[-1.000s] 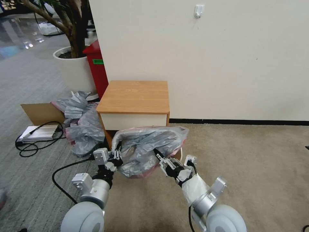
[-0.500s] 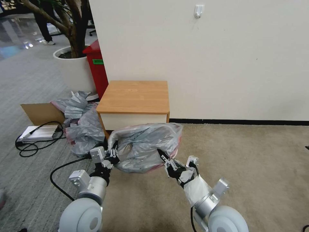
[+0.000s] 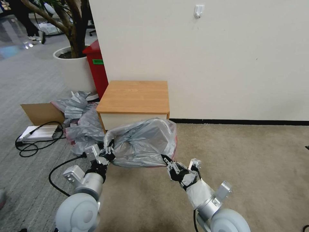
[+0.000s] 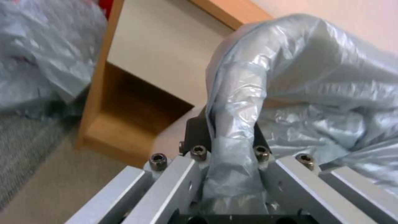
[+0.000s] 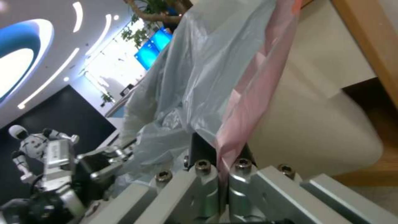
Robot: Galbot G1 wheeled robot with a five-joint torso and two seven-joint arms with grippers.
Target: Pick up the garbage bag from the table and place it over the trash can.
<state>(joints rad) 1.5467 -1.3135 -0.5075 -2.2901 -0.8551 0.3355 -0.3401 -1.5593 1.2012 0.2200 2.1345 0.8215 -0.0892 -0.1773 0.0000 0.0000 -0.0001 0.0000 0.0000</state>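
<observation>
Stretching between both grippers: garbage bag [image 3: 141, 143], thin crinkled translucent silver-grey plastic, pinkish-red edge, ballooned in front of nightstand desk [image 3: 135, 96] with white drawer front and light wood top. Left gripper [image 3: 108, 151] jaws clamped on twisted rope of film at bag's left side. Right gripper [image 3: 167, 161] jaws pinched on pink hem at bag's lower right. Smooth cream-beige trash can [image 5: 319, 130] with rounded corner just beyond hem, in front of desk's lower wooden shelf.
</observation>
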